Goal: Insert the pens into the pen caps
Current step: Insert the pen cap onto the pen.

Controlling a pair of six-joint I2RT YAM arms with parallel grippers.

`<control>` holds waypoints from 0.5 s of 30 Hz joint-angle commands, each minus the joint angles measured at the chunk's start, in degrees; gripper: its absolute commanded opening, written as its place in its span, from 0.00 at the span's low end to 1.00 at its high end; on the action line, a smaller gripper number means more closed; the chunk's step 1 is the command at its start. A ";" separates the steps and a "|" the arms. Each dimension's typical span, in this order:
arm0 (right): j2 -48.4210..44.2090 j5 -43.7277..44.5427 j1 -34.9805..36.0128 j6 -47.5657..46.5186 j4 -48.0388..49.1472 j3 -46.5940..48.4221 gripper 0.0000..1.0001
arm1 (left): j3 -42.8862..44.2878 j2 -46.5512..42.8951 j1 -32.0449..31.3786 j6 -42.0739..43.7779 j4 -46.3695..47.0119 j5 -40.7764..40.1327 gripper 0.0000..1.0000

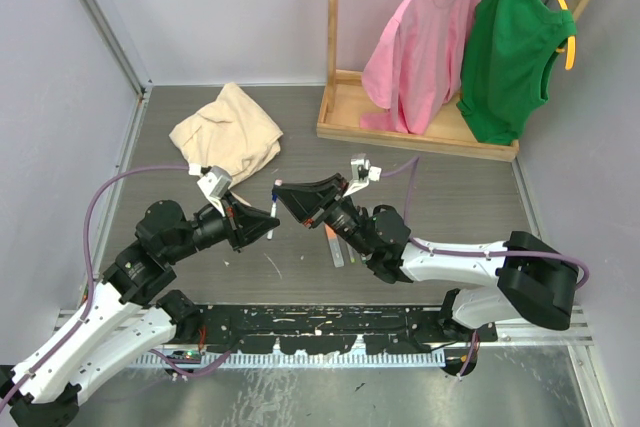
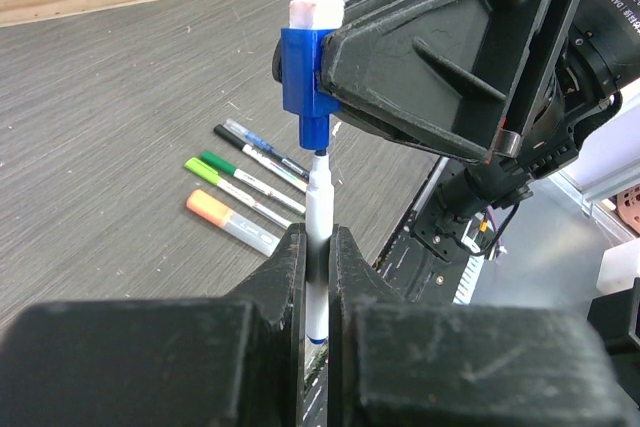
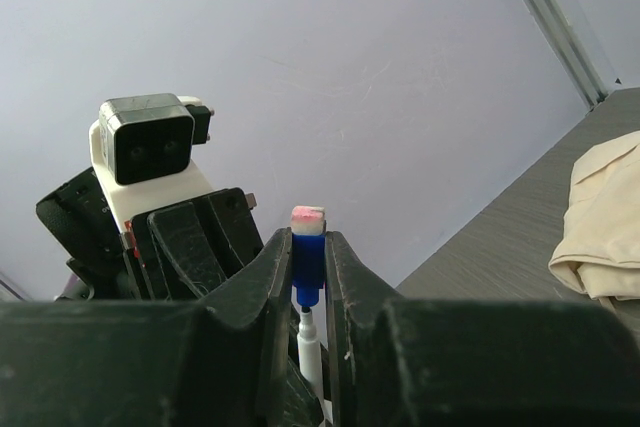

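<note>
Tabletop [image 1: 470, 197], grey woodgrain, underlies left claw [image 2: 318, 247] clamping pen [image 2: 318, 202], right claw [image 3: 308, 244] clamping cap [image 2: 305, 72].

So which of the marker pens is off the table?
The white-barrelled pen, clamped upright in the left tool, its tip at the mouth of the blue plastic cap in the right tool. The other pens lie flat on the grey table.

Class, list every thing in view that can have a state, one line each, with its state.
Left gripper, shut on white-barrelled pen.
Right gripper, shut on stubby blue plastic cap.
White-barrelled pen, uncapped, tip at cap's mouth, not seated.
Loose pens on table, lying flat.
Beige cloth, crumpled.
Pink shirt, hanging.
</note>
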 commanded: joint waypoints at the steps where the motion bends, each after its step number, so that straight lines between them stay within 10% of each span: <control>1: -0.48 -1.09 -0.09 0.72 2.13 -0.32 0.00 | 1.15 -0.55 -0.18 0.46 3.42 -0.25 0.00; 15: -1.50 -3.25 -0.04 1.11 1.12 -2.15 0.00 | 1.16 -0.37 -0.12 0.46 3.37 -1.30 0.00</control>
